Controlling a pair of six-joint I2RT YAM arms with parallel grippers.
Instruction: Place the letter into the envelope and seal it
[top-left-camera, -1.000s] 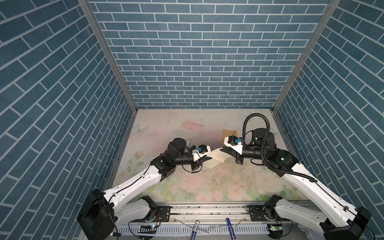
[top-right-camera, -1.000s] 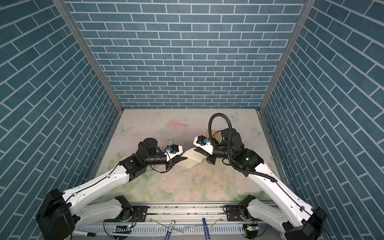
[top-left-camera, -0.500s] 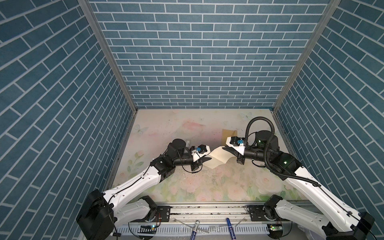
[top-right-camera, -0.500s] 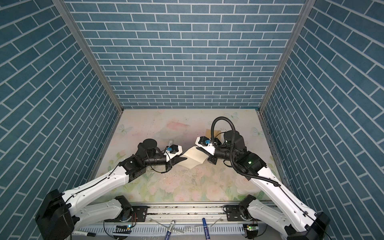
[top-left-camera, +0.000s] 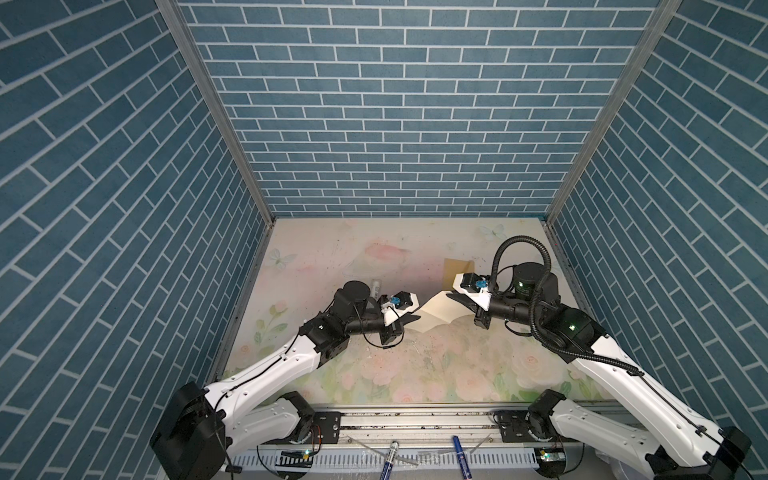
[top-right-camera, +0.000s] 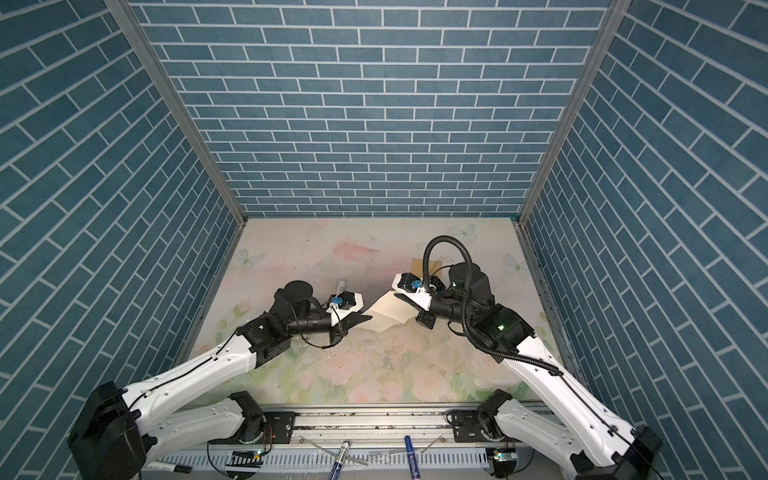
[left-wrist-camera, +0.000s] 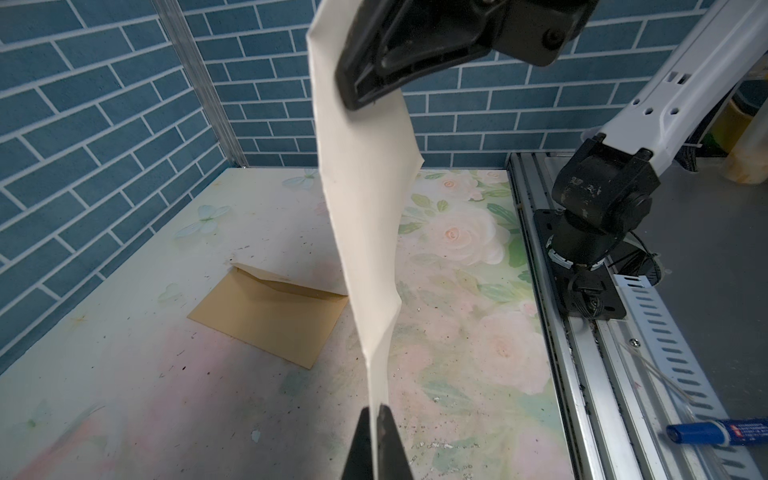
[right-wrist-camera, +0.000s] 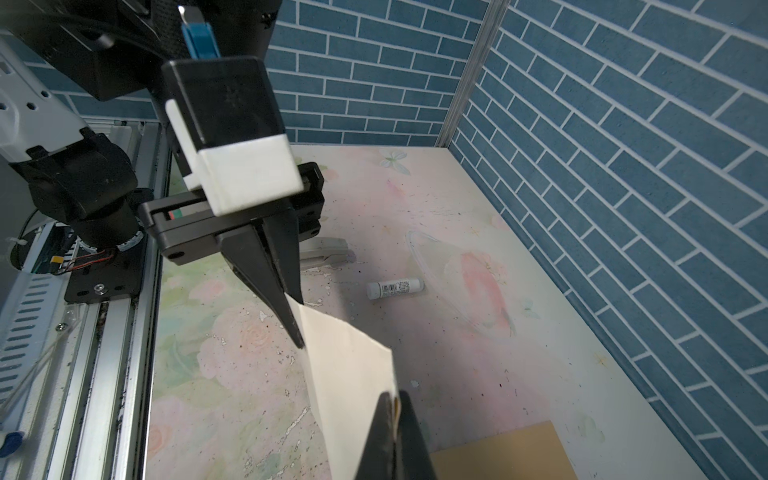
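Hanging above the desk (top-left-camera: 332, 257) between the two arms, the letter (top-left-camera: 436, 319) is held at both ends: the left claw (top-left-camera: 416, 318) pinches its nine o'clock corner, the right claw (top-left-camera: 449, 296) its one o'clock corner (both pressed tight on paper). The envelope (left-wrist-camera: 270, 316) lies flat at one o'clock of the letter, a glue stick (right-wrist-camera: 395, 287) at ten o'clock.

even bright light; soft shadows; wide-angle edge bend
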